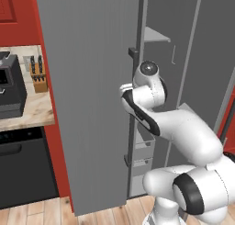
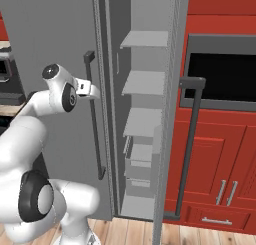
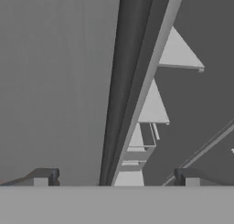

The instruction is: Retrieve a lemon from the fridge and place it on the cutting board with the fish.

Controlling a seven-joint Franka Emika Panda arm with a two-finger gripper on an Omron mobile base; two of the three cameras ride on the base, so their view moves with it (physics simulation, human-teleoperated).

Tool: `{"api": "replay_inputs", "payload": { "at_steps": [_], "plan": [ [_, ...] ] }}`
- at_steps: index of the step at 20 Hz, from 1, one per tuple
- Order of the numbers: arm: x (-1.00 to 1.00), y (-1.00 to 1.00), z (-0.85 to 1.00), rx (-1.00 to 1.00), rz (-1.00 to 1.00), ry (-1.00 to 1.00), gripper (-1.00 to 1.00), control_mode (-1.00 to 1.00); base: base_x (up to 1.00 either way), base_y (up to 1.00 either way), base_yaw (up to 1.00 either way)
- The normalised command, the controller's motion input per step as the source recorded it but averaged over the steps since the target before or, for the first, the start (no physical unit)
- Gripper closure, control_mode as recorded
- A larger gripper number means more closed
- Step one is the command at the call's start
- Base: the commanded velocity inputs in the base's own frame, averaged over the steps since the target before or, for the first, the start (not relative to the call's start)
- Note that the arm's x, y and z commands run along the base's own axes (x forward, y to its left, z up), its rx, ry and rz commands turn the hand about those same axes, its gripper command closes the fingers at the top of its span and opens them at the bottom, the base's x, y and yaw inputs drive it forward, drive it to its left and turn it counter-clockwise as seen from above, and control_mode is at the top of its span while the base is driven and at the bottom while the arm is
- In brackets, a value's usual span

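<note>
No lemon can be made out on the pale shelves (image 2: 144,82) or in the clear bins (image 2: 140,156); it may sit deeper in the fridge (image 2: 145,19), hidden by the doors. The left door (image 1: 87,100) is shut, its bar handle (image 3: 121,90) running between the two fingertips (image 3: 43,176) of the claw (image 3: 116,177), jaws wide apart around it, not clamped. Risk: closing off-centre could let the bar slip, or the elbow could knock the right door (image 2: 172,114) while swinging
</note>
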Motion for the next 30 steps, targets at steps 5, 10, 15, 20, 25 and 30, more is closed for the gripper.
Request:
{"api": "replay_inputs", "payload": {
  "at_steps": [5, 10, 15, 20, 25, 30],
  "plan": [
    [0.01, 0.00, 0.00, 0.21, -0.02, -0.07, -1.00, -1.00, 0.00, 0.00, 0.00],
    [0.16, 0.00, 0.00, 0.09, -0.04, -0.07, -1.00, -1.00, 0.00, 0.00, 0.00],
    [0.37, 0.00, 0.00, 0.00, -0.06, 0.00, -1.00, -1.00, 0.00, 0.00, 0.00],
    [0.35, 0.00, 0.01, 0.00, 0.00, 0.05, -1.00, -1.00, 0.00, 0.00, 0.00],
    [0.44, 0.00, 0.00, 0.00, 0.00, 0.01, -1.00, -1.00, 0.00, 0.00, 0.00],
    [0.54, 0.00, 0.00, -0.04, 0.00, 0.00, -1.00, -1.00, 0.00, 0.00, 0.00]
  ]
}}
